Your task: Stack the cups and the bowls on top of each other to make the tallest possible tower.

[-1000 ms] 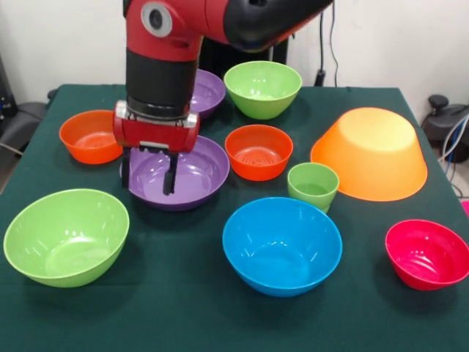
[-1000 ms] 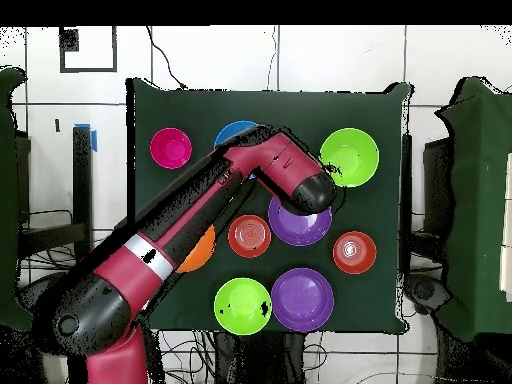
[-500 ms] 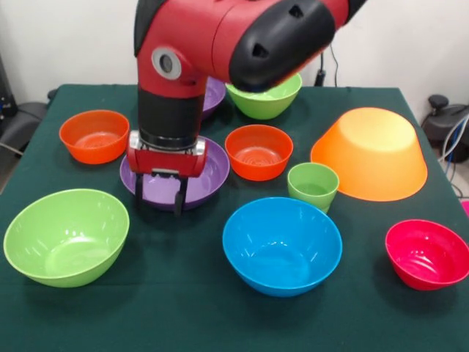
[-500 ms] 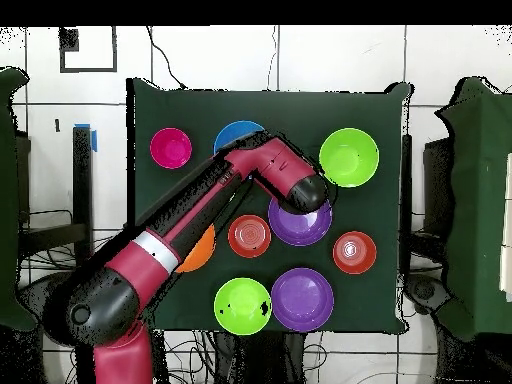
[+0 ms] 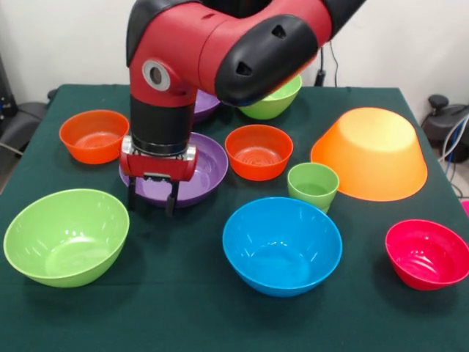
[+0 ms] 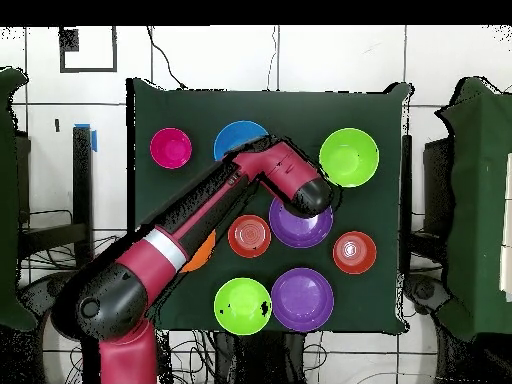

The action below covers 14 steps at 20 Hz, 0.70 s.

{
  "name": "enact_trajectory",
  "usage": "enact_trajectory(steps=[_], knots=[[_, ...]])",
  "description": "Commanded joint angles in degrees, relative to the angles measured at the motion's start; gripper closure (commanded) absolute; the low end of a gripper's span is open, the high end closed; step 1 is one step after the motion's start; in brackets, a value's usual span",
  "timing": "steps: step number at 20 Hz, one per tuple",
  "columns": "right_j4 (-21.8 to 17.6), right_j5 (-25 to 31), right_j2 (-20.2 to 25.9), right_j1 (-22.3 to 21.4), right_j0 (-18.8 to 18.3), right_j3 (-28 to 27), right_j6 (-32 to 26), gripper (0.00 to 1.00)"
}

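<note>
My gripper [image 5: 152,199] is open and holds nothing; its fingertips hang at the near left rim of a wide purple bowl [image 5: 201,167]. Whether they touch the rim I cannot tell. A small light-green cup [image 5: 313,185] stands upright right of the middle. Around it are an orange-red bowl [image 5: 259,150], a blue bowl [image 5: 282,244], a pink-red bowl [image 5: 427,254] and the big orange-yellow bowl [image 5: 370,154], which lies upside down. In the overhead view the arm covers the cup and part of the purple bowl [image 6: 310,228].
A light-green bowl [image 5: 66,235] sits close to the gripper's near left, and an orange-red bowl [image 5: 92,136] lies at the far left. Behind the arm are a second purple bowl [image 5: 206,104] and a light-green bowl [image 5: 276,100]. The table's green cloth [image 5: 183,308] shows along the near edge.
The gripper has come down at the near left rim of the wide purple bowl, staying open. That bowl has shifted slightly toward the back; the other bowls and the cup have not moved.
</note>
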Motion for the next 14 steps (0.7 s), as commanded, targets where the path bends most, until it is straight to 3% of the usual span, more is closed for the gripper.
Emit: enact_trajectory(steps=[1,7,14], knots=[[1.7,1.55,7.54,-3.32,-1.8,1.65,-4.73,0.0],[1.44,1.44,7.44,-3.53,-2.27,-0.26,-4.35,0.0],[0.27,-2.03,8.52,-4.22,1.01,6.52,-0.49,0.0]])
